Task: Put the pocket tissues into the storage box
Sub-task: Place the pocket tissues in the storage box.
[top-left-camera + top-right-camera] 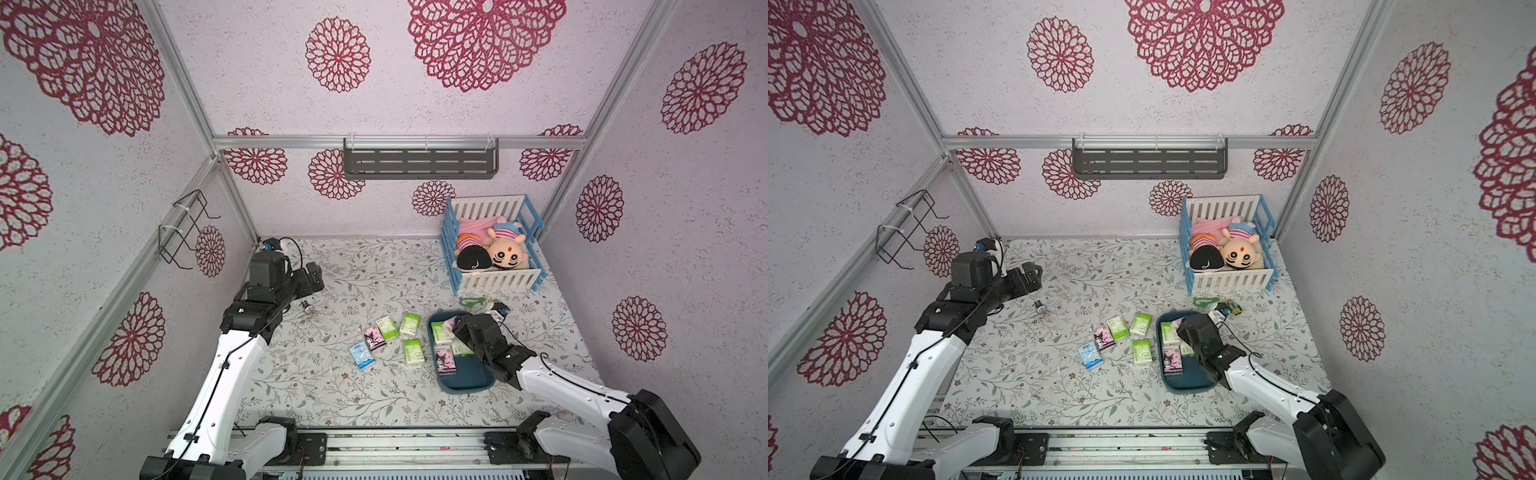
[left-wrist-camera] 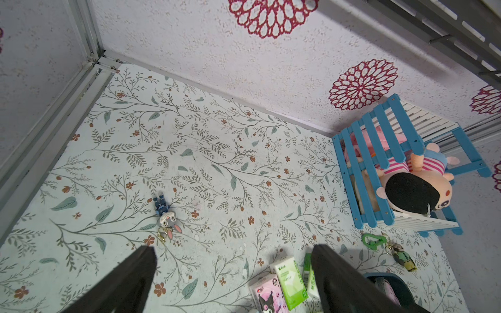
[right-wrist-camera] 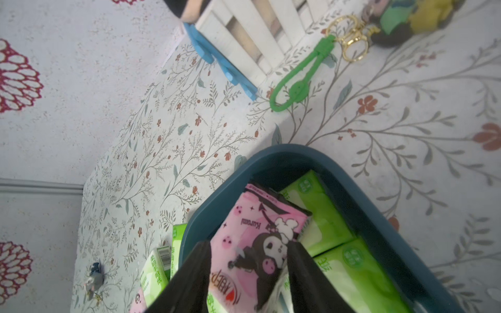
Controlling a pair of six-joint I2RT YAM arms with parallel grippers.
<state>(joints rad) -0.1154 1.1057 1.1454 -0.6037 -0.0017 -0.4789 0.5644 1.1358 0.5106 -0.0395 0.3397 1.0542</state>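
Now, right pincer (image 3: 248, 252) over the storage box (image 3: 284, 151).
Jaws partway apart astride a pink pack (image 3: 257, 225) resting on green packs (image 3: 325, 216) inside the box, not visibly pinching it. Five more pocket tissues (image 1: 413, 351) lie on the worktop (image 1: 332, 395) just beside the box. Well apart, the left pincer (image 2: 233, 249) gapes empty.

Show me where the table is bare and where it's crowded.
Bare: the broad far stretch of table between the rabbit keychain and the crib, and the near strip between the loose packs and the front rail. Crowded: the five loose packs beside the storage box, whose far end is full under the right gripper.
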